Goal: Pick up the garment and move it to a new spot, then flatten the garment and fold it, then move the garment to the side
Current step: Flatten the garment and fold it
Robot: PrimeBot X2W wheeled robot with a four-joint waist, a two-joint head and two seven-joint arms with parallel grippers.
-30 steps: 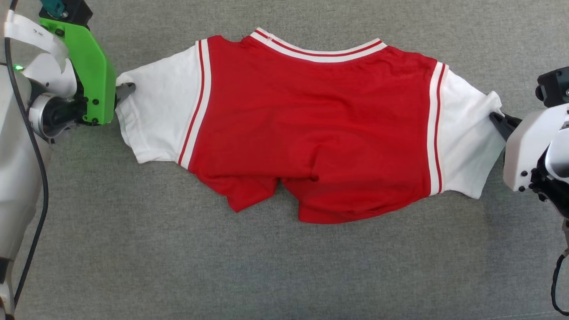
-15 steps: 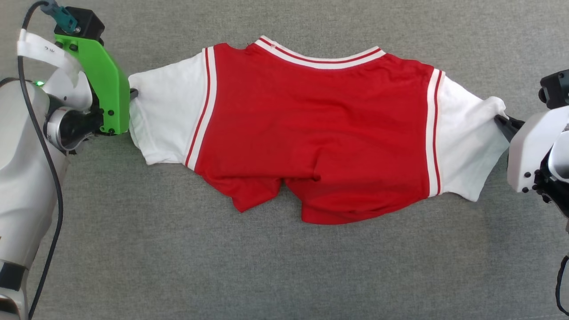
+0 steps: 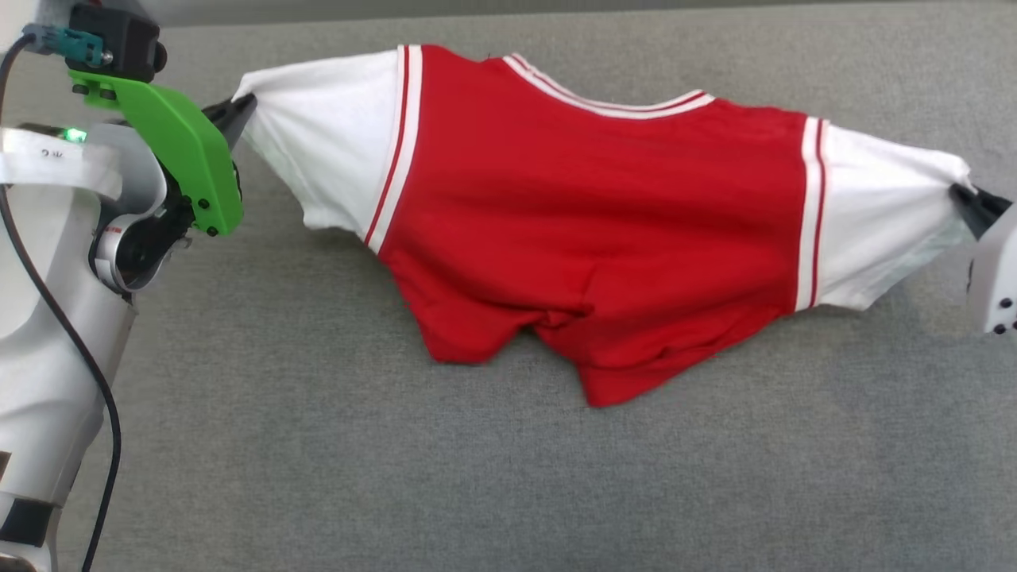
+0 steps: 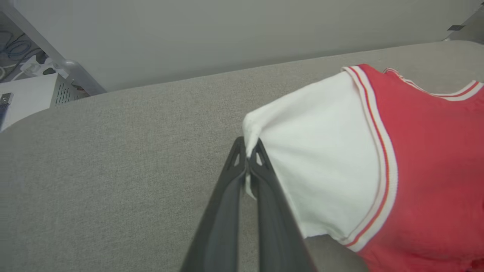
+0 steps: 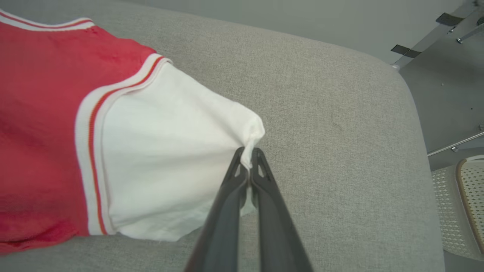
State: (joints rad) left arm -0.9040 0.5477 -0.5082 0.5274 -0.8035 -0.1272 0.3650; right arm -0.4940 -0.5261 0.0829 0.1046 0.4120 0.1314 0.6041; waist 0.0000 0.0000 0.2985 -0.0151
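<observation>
Left tool (image 3: 245,103) and right tool (image 3: 958,194) each clamp a sleeve of the garment (image 3: 604,230) (stretched between them).

Bright, even light; soft shadows, sharp focus, wide-angle wrist views.

Checked all views: found no legible text, brand, number or sign, garment (image 3: 604,214) included. Noted a few small dark characters on the white tag (image 3: 79,163) looped round the arm behind the left gripper (image 3: 248,99), head view. Too small and blurred to read.
</observation>
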